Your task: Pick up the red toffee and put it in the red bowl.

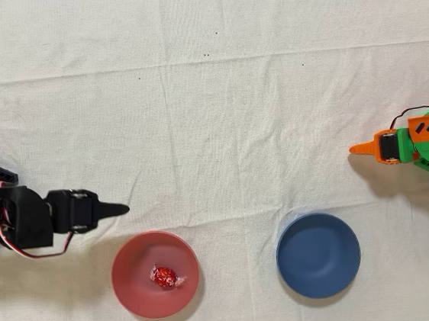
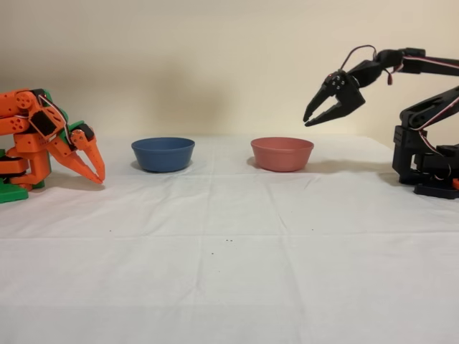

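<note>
Overhead view, L to R: black arm's gripper (image 1: 116, 210) sits at 9 o'clock above the cloth (image 1: 217, 114), tip aimed toward center, just off the red bowl (image 1: 136, 287) at its 11 o'clock, not touching. Fixed view shows it up in the air w/ jaws spread, nothing in them. Red toffee (image 1: 164, 276) lies inside the red bowl, near the middle. Blue bowl (image 1: 318, 255) is well apart at the red one's 3 o'clock. Orange arm (image 1: 412, 144) idle at 3 o'clock.

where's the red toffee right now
In the overhead view the red toffee lies inside the red bowl, near its middle, at lower left, with the blue bowl to the right.
</note>
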### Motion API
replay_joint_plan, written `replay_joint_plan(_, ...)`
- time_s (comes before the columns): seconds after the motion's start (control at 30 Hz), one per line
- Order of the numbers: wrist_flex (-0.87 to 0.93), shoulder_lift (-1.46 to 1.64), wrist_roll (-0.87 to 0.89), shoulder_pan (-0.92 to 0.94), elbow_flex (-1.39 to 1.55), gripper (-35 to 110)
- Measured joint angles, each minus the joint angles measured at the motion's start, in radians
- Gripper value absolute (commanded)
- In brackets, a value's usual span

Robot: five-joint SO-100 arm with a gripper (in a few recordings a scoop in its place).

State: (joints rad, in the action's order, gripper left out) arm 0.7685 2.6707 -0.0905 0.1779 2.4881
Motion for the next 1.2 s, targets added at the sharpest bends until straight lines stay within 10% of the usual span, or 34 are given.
replay_joint_plan(1.2,0.1,0.531,0.069,-0.106,0.555,1)
